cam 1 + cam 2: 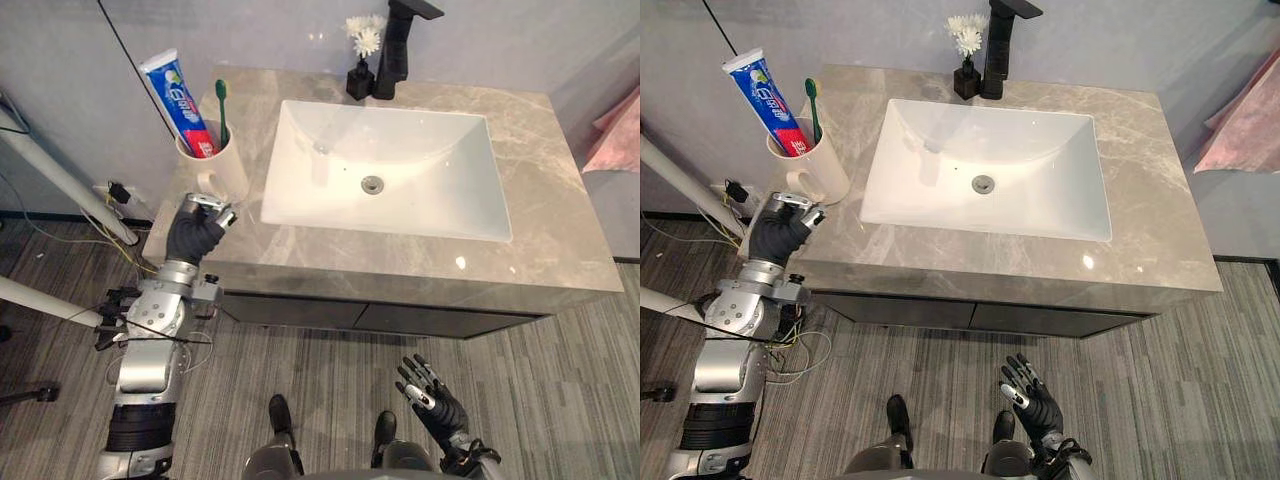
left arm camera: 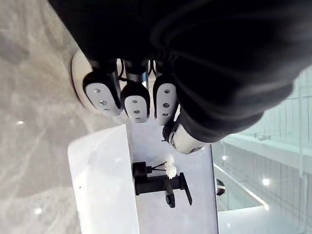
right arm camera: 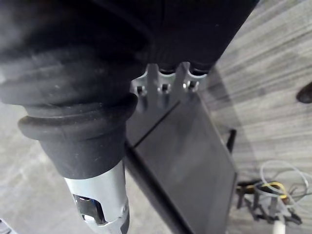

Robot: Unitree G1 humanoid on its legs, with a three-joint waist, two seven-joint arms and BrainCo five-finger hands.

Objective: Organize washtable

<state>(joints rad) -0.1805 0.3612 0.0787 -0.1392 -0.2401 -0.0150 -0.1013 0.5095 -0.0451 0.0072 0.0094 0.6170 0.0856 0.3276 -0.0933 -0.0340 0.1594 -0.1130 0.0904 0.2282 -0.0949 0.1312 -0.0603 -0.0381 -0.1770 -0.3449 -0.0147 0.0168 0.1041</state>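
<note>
Just beside left hand point(image 1: 199, 233), cream cup point(image 1: 224, 160)

A cream cup point(image 1: 215, 160) with a loop handle stands upright at the left side of the grey marbled countertop point(image 1: 540, 190), just left of the white basin point(image 1: 400, 165). Its handle faces the near edge. A blue, white and red toothpaste tube point(image 1: 178, 98) stands in the cup with its red end down, leaning to the far left and rising well above the rim. A green toothbrush point(image 1: 222, 108) stands beside the tube in the cup, nearly upright, with its head up. At the far edge, a small black vase of white flowers point(image 1: 362, 62) stands just left of the black faucet point(image 1: 398, 45), possibly touching its base.
</note>
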